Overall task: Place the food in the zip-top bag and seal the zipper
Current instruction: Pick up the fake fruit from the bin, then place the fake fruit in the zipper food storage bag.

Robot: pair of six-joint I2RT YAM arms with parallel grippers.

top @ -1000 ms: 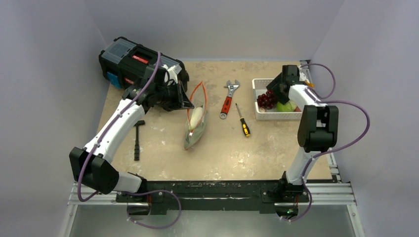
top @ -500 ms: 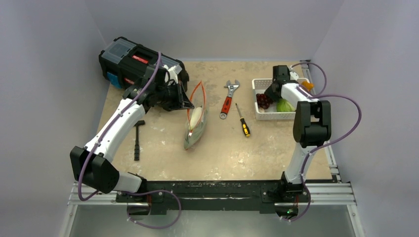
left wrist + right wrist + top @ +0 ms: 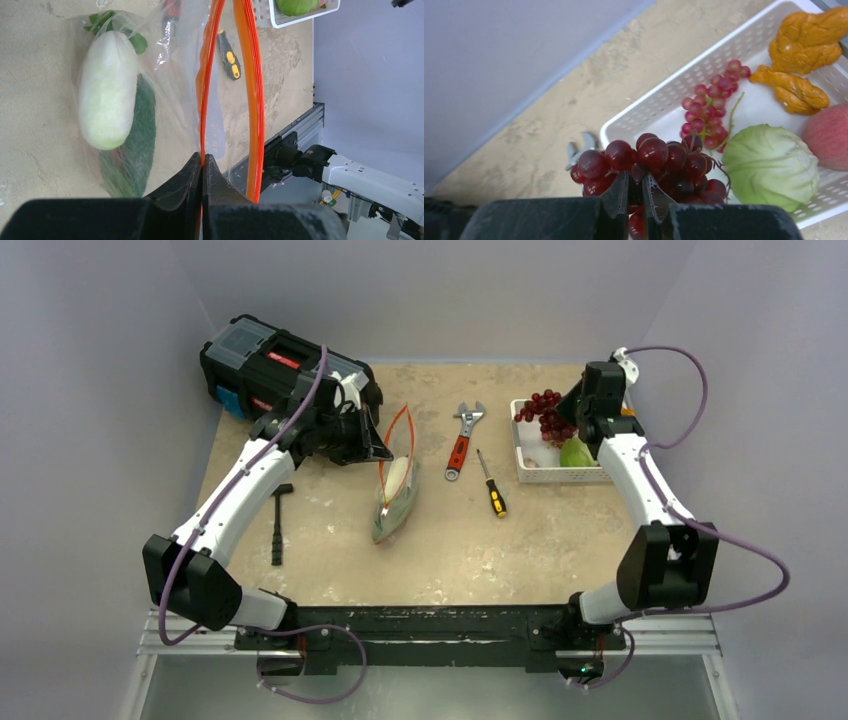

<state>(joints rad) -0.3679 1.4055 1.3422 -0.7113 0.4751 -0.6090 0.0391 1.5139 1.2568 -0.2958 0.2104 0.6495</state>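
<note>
The clear zip-top bag [image 3: 393,502] lies mid-table with its orange zipper [image 3: 252,85] gaping open. My left gripper [image 3: 202,160] is shut on one side of the zipper strip and holds it up. Inside the bag lie a white-green radish [image 3: 107,95] and leafy greens [image 3: 135,145]. My right gripper [image 3: 635,187] is shut on the dark purple grape bunch [image 3: 654,155], which hangs just above the left end of the white basket [image 3: 530,474]. The grape bunch [image 3: 545,412] also shows from above.
The basket [image 3: 649,107] holds a green cabbage [image 3: 769,165], orange pieces [image 3: 804,40], a pink-red fruit [image 3: 829,135] and a small pink berry cluster [image 3: 709,110]. A red-handled wrench [image 3: 460,440] and a yellow-black screwdriver [image 3: 492,488] lie between bag and basket. A black toolbox [image 3: 280,365] stands far left.
My right gripper has shut on the grape bunch and raised it out of the basket, and its elbow has swung out to the right. The left arm has held still.
</note>
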